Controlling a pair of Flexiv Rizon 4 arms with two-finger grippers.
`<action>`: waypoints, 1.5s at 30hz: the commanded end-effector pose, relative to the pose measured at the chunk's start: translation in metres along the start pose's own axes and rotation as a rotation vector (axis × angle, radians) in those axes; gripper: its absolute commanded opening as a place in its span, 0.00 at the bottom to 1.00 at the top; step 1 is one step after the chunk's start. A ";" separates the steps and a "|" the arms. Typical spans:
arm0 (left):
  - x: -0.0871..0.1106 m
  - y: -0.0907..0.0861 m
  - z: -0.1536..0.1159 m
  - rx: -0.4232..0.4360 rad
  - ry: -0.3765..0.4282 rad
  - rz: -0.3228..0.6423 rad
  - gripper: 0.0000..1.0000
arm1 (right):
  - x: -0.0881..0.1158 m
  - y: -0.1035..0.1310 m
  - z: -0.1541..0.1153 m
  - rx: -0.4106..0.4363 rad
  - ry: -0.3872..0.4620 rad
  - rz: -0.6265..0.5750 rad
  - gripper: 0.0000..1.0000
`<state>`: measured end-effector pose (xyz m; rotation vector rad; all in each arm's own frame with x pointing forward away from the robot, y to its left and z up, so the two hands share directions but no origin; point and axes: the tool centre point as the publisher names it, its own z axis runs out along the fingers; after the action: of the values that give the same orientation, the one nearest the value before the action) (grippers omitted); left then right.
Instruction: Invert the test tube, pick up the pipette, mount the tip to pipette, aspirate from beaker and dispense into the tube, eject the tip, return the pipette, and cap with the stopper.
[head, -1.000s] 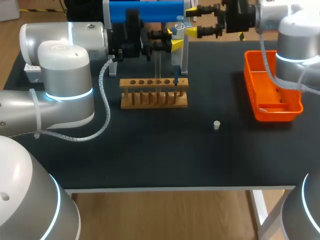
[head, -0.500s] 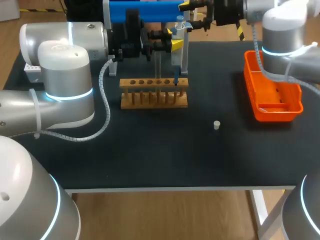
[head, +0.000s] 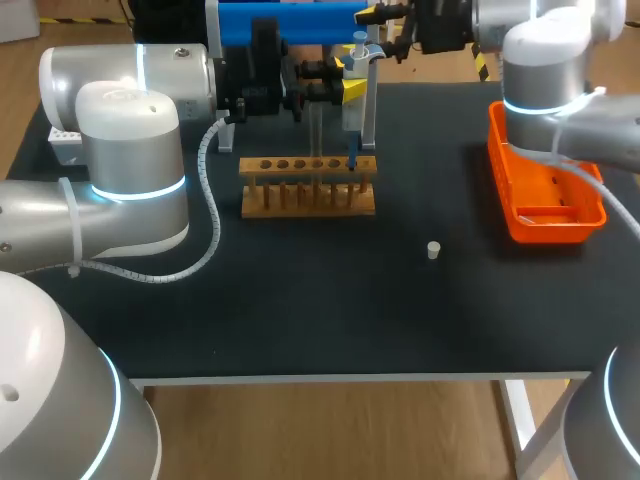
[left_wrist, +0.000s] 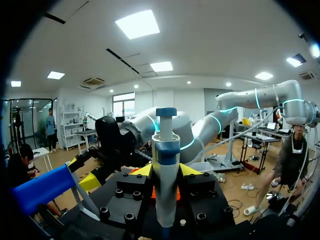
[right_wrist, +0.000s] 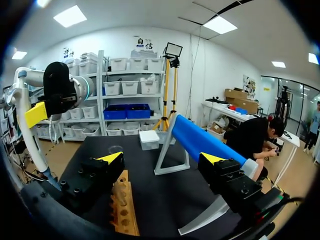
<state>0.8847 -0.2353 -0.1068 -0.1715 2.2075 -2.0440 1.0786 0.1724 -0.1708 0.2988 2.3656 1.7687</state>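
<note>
The left pincer (left_wrist: 165, 172) pinches the pipette (left_wrist: 165, 150) upright between its yellow tips, a hold that likely sets the slim blue tip (head: 352, 163) plumb over the wooden test tube rack (head: 308, 188) below it; the pipette is a smooth white plastic barrel with a blue cap. The right pincer (right_wrist: 162, 160) is spread wide and empty near the pipette's upper end, seemingly placed to assist; ahead of it slants the round blue bar of the pipette stand (right_wrist: 205, 142); the small pale cylindrical stopper (head: 433, 250) sits on the matte black desk (head: 300, 320), well apart from both pincers.
</note>
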 end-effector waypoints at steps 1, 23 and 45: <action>0.000 0.000 0.000 0.003 -0.001 0.001 0.00 | -0.008 -0.002 0.010 0.004 -0.006 0.000 1.00; 0.000 0.000 0.000 0.003 -0.001 0.001 0.00 | 0.001 -0.003 0.015 0.017 -0.017 -0.015 1.00; 0.000 0.000 0.000 0.003 -0.001 0.001 0.00 | 0.001 -0.003 0.015 0.017 -0.017 -0.015 1.00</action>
<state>0.8847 -0.2353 -0.1068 -0.1715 2.2075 -2.0440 1.0822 0.1861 -0.1788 0.2944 2.3644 1.7366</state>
